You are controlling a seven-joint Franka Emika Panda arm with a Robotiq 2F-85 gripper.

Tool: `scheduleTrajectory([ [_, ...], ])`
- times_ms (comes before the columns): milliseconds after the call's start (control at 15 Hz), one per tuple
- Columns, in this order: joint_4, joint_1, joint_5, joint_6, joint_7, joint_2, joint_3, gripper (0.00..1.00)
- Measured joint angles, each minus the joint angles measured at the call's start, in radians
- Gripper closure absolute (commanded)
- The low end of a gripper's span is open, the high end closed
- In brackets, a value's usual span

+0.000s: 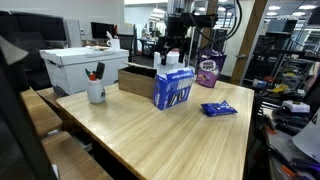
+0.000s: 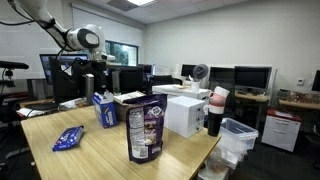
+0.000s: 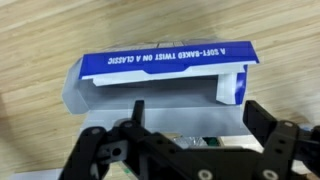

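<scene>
A blue and white carton (image 3: 160, 75) stands on the wooden table with its top flap open; it shows in both exterior views (image 1: 173, 88) (image 2: 105, 110). My gripper (image 3: 198, 108) hangs directly above the open top with its fingers spread wide, open and holding nothing. In both exterior views the gripper (image 1: 172, 60) (image 2: 100, 86) sits just over the carton. Something silvery and green (image 3: 205, 143) shows between the fingers near the carton's mouth; I cannot tell what it is.
A purple bag (image 1: 208, 70) (image 2: 146, 130) stands near the carton. A flat blue packet (image 1: 218, 108) (image 2: 68, 138) lies on the table. A white mug with markers (image 1: 96, 92), a cardboard box (image 1: 135, 80) and a white box (image 1: 85, 66) stand at one end.
</scene>
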State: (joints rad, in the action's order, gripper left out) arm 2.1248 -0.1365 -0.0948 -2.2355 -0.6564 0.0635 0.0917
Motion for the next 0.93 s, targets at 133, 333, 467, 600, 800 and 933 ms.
scheduleTrajectory([
  [133, 0.005, 0.0, -0.001, 0.0, 0.0, 0.001, 0.001, 0.0],
  [333, 0.016, 0.0, -0.002, 0.0, 0.0, 0.008, 0.001, 0.0],
  [467, 0.019, 0.0, -0.005, 0.0, 0.0, 0.016, -0.001, 0.0],
  [600, 0.02, 0.0, -0.005, 0.0, 0.0, 0.025, -0.005, 0.0],
  [800, 0.02, 0.0, -0.005, 0.0, 0.0, 0.04, -0.008, 0.0],
  [933, 0.021, 0.0, -0.005, 0.0, 0.0, 0.048, -0.008, 0.0],
])
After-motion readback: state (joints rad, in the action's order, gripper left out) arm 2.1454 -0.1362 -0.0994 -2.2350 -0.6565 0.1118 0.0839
